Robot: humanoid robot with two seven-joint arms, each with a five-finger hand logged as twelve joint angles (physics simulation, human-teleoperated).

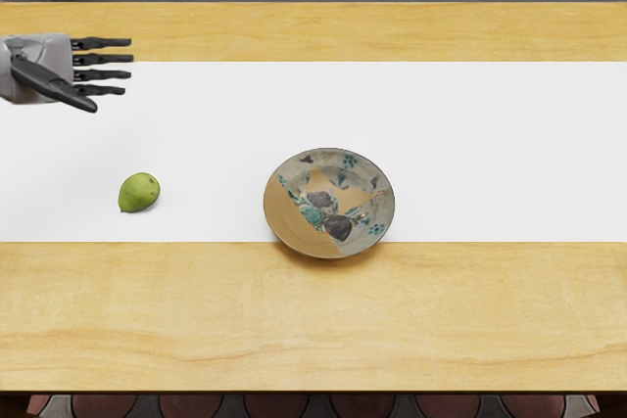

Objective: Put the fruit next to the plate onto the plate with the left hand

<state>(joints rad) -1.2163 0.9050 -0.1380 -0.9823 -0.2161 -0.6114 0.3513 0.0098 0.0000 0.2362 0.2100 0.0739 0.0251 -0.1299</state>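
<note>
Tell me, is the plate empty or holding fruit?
Empty. The plate shows only its painted pattern; the green fruit lies apart, to its left in the picture.

one view was on file, the head view. it looked down at a steep slant on the table from the near long side and faced the far edge. the near edge ran along the bottom of the frame, the far edge close under the top; both table ends fell outside. range was middling: the plate sat near centre, and the left hand showed at the upper left edge.
</note>
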